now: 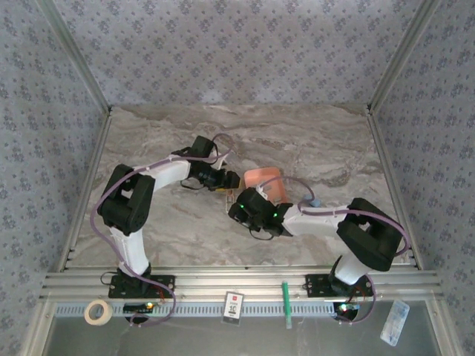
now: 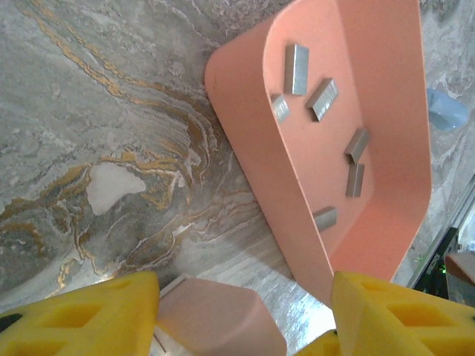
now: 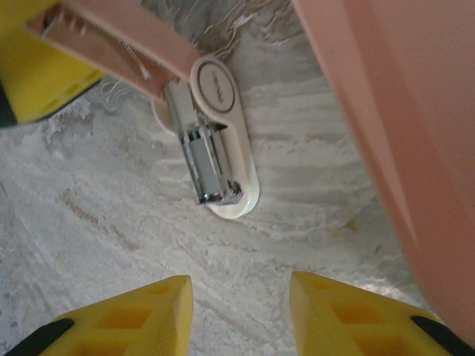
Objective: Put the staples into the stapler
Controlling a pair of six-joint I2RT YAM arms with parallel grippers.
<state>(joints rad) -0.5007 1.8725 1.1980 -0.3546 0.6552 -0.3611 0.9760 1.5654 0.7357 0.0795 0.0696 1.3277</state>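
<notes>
The stapler (image 3: pixel 215 148) lies swung open on the marble table, a whitish base with a silver rail and a pale lid raised to the upper left. In the left wrist view that lid (image 2: pixel 215 319) leans on one yellow finger (image 2: pixel 82 319) of my left gripper (image 2: pixel 245 297). The jaws stand open, with a gap before the other finger. Several grey staples (image 2: pixel 297 68) lie loose in the salmon-pink tray (image 2: pixel 245 126). My right gripper (image 3: pixel 237 289) hovers open over bare table just short of the stapler's front end, holding nothing. From above, both grippers (image 1: pixel 225 180) (image 1: pixel 239 202) meet beside the tray (image 1: pixel 265 178).
The tray's wall (image 3: pixel 386 119) stands close on the right of my right gripper. A small pale-blue object (image 2: pixel 445 110) lies beyond the tray. A tape roll (image 1: pixel 97 311), a card (image 1: pixel 233 305) and a green pen (image 1: pixel 285 302) sit on the front rail.
</notes>
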